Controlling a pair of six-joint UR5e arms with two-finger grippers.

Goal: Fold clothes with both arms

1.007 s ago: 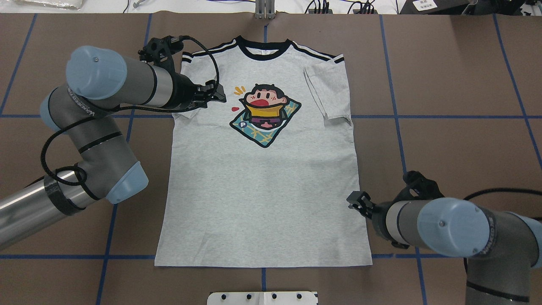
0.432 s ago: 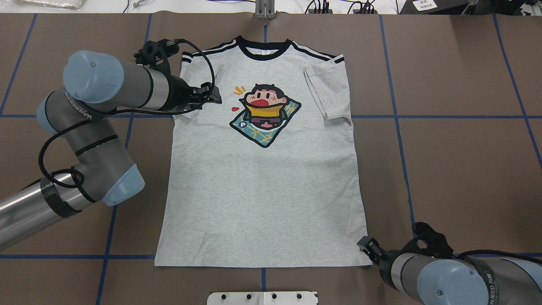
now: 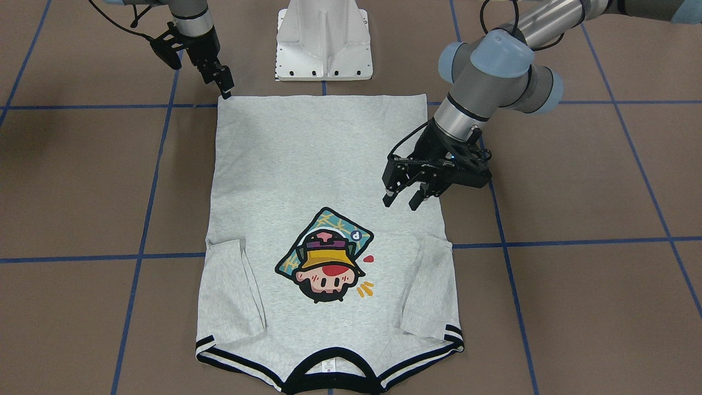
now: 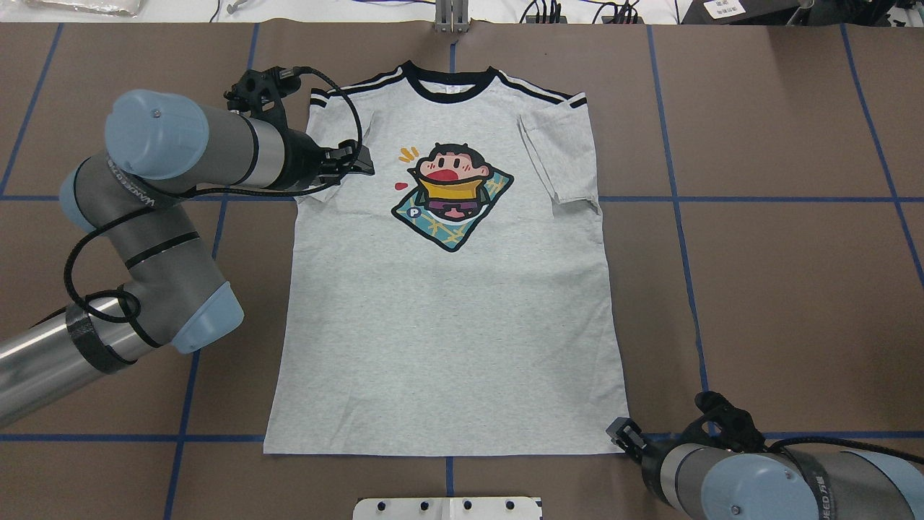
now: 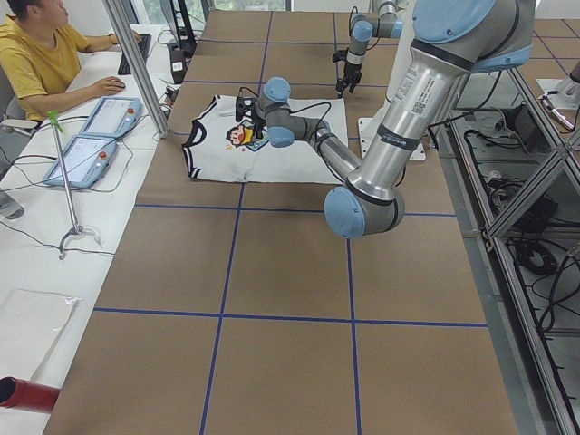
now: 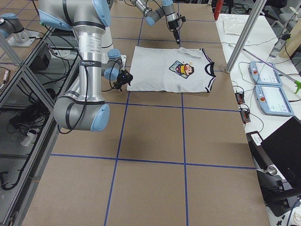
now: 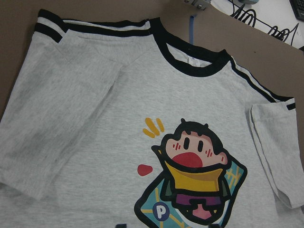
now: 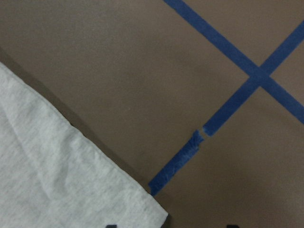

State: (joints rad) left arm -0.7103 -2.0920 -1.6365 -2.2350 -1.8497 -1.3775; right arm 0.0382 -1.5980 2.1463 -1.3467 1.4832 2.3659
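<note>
Lying flat and front-up on the brown worktop: one light grey T-shirt. Its black collar is on the side away from the robot, and the hem is nearest the white pedestal. Both short sleeves are turned inward onto the body.

Left end effector: fingers apart, nothing between them. It is poised over the folded-in sleeve on its own side of the shirt. It does not touch the cloth. The cartoon print lies just past its fingertips, toward the shirt's middle. Its wrist view looks down on the collar, the striped shoulders and the print.

Right end effector: low at the shirt's hem corner on its own side. In its wrist view two dark fingertip ends show apart at the bottom edge, with the corner lying between them and not gripped. Bare worktop and crossing blue tape lines lie just beyond that corner.

The two end effectors are well apart, at diagonally opposite parts of the shirt.

A person in a yellow top sits at a side desk beyond the collar end.
</note>
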